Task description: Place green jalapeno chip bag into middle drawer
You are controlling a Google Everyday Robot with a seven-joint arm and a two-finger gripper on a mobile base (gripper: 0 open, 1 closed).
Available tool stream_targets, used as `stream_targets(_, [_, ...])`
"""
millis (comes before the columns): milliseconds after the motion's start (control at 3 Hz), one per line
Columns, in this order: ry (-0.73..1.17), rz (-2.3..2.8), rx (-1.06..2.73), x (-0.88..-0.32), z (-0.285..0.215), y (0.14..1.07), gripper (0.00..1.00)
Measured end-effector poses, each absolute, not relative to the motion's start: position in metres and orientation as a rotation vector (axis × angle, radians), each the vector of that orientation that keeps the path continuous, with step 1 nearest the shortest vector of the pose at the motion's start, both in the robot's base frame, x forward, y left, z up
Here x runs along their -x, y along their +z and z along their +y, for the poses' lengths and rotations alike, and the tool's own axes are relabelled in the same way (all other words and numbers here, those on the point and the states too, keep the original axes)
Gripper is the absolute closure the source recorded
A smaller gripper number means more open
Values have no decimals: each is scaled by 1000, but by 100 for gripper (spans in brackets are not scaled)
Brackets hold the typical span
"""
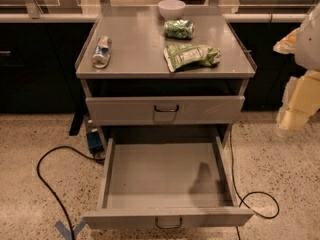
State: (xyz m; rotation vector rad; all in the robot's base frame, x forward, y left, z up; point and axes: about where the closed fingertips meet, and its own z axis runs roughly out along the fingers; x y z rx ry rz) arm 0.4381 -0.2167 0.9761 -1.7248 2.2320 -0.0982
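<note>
The green jalapeno chip bag [192, 55] lies flat on the grey cabinet top [135, 49], near its front right, pale label panel facing up. The middle drawer [167, 179], the lowest one, is pulled out wide; I see nothing in it but a shadow. The arm and gripper [295, 111] hang as pale shapes at the right edge of the view, beside the cabinet and higher than its top. The gripper is well to the right of the bag and not touching it.
A green drink can on its side and a white bowl [171, 8] sit behind the bag. A drink can [101, 51] lies on the top's left side. The upper drawer [165, 109] is closed. Black cables [47, 184] run over the floor on both sides.
</note>
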Motion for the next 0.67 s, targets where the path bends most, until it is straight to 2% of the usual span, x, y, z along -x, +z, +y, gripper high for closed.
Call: stream_targets(667, [-133,2216,1737,-450,-212,972,0])
